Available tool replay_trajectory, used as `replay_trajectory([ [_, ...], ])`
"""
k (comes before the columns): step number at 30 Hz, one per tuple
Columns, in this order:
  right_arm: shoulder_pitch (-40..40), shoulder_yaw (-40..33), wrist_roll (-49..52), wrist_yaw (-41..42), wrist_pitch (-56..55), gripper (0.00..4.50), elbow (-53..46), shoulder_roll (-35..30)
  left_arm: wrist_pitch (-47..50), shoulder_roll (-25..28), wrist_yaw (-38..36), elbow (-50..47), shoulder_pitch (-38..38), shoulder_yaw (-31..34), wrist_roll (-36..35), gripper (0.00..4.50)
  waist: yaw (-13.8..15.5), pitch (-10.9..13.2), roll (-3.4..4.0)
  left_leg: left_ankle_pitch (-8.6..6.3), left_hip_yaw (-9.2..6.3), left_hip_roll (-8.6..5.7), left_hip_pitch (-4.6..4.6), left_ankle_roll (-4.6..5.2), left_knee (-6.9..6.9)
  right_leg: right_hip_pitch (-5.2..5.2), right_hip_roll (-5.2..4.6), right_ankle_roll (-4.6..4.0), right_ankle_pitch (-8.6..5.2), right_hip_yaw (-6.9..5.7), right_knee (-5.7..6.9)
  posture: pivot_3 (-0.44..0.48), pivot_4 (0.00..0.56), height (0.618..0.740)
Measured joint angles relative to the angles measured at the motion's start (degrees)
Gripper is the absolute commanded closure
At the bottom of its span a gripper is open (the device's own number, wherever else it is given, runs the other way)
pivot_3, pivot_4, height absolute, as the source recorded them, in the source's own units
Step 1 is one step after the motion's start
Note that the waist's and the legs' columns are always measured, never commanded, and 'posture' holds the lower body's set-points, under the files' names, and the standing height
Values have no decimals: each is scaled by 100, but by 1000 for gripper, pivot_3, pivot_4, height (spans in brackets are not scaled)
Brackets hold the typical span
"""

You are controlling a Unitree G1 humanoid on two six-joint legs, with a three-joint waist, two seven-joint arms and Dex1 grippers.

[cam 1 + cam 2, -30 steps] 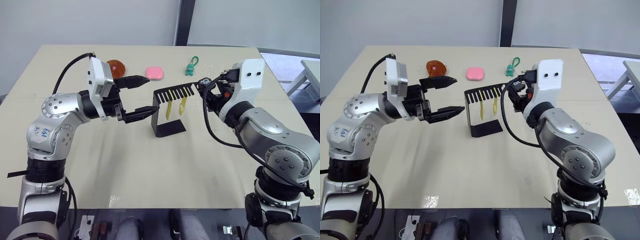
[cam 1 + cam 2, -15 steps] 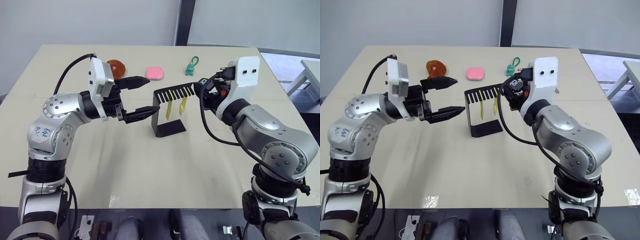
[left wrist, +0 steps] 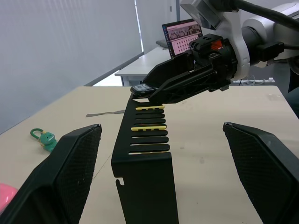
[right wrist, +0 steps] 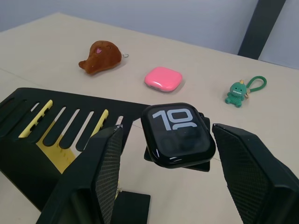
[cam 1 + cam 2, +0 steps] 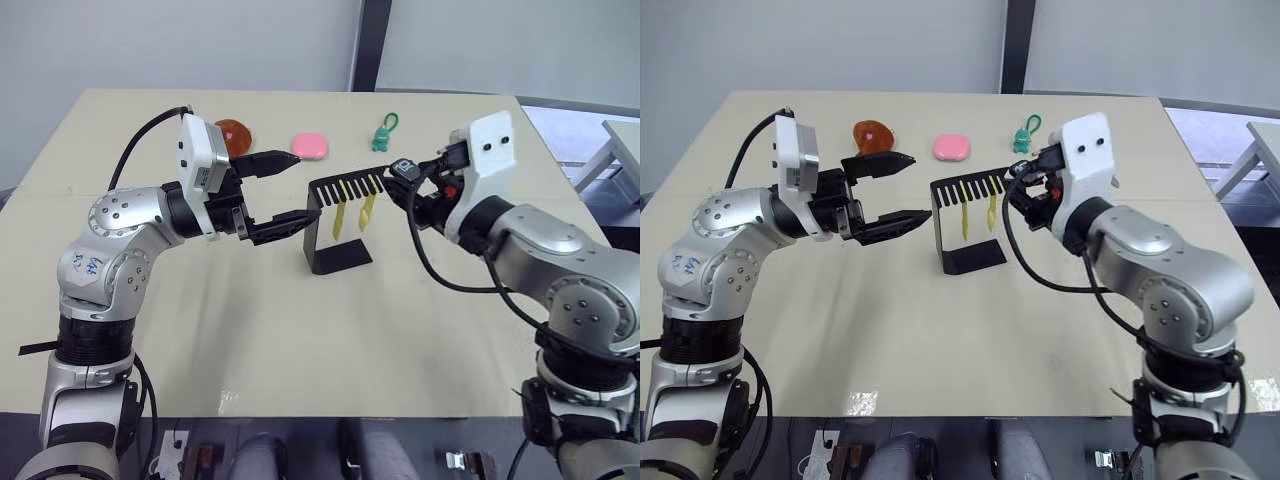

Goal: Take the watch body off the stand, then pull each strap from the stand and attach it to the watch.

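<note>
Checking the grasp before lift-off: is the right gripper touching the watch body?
Apart. In the right wrist view, the watch body sits between the right gripper fingers with visible gaps on both sides.

Watch body still perched on the end of the stand, both straps hanging.

The black bent-sheet stand (image 5: 336,222) sits upright mid-desk, nearer the far edge. The dark watch body (image 4: 178,134), screen reading "10", lies flat at the tip of its slotted arm. Two yellow straps (image 5: 352,211) dangle from the slots.
</note>
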Motion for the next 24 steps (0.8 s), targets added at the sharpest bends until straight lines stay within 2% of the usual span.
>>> replay_trajectory([
  [7, 2, -6, -121, 417, -184, 1261, 401, -94, 39, -4, 40, -89, 1, 1, -3, 0, -2, 0, 0, 0, 0, 1, 0, 0, 0, 0, 1, 0, 0, 0, 0, 0, 150, 740],
  [24, -168, -7, -175, 612, -322, 1261, 501, -57, 106, -3, 91, -195, 2, 12, -6, 0, 0, 0, 0, 0, 0, 1, 0, 0, 1, 0, 0, 0, 0, 0, 2, 0, 150, 740],
])
